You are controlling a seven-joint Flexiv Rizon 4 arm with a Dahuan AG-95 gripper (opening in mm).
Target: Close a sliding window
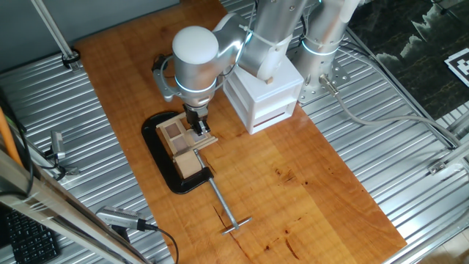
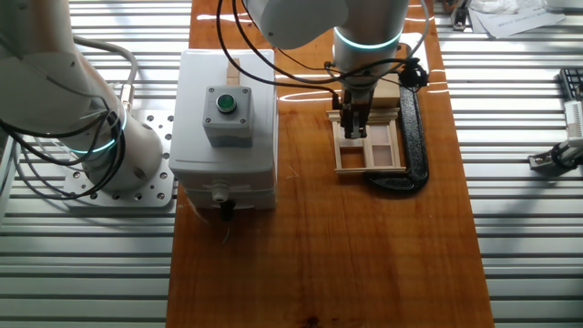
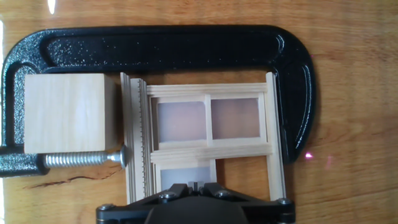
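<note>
Hand view: the sliding window [image 3: 208, 140] is seen from directly above, its light-wood frame lying flat inside the curve of a black clamp [image 3: 168, 46]. A pale wooden block [image 3: 65, 112] sits at the left of the frame, and the clamp's threaded screw [image 3: 84, 159] is pressed toward the frame's left rail beneath that block. Two brownish panes are shown side by side in the upper half of the frame; a third pane is partly covered by the dark body of the tool [image 3: 196, 185] at the lower edge. Whether the tool's fingers are spread or pressed together cannot be told from this view.

One fixed view: the window [image 1: 179, 143] and clamp [image 1: 163, 158] are placed on the wooden bench [image 1: 308, 191], left of a white box [image 1: 264, 95]. The tool [image 1: 199, 126] is lowered onto the window's right side, with the arm's white wrist above it. The clamp's metal handle bar [image 1: 227, 209] is extended across the bench toward the viewer.

The other fixed view: the tool [image 2: 355, 128] is set on the upper part of the window [image 2: 369, 146], its fingers appearing close together, though their exact state cannot be told. A green button [image 2: 225, 102] is carried on the white box [image 2: 223, 137].
</note>
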